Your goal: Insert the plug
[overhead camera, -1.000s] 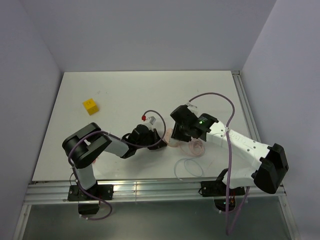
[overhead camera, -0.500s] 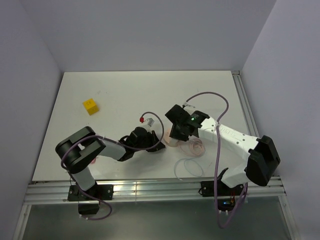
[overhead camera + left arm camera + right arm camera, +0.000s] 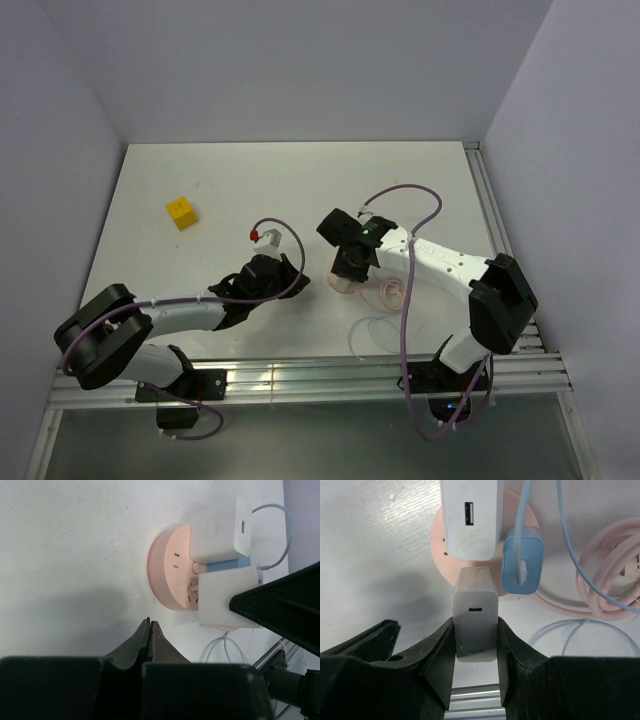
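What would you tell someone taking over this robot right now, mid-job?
Left gripper: shut, empty, beside the pink round socket hub.
Right gripper: shut on the small white adapter block, held at the hub's rim.
Light-blue plug: on the hub, between that block and a larger white charger, cable attached.
Done: the white block is gripped and brought to the hub; its prongs are not yet in.
Left: probably push it fully in, then release the block.

faint grey lettering on the white charger block (image 3: 475, 625), below its port, too blurred to read
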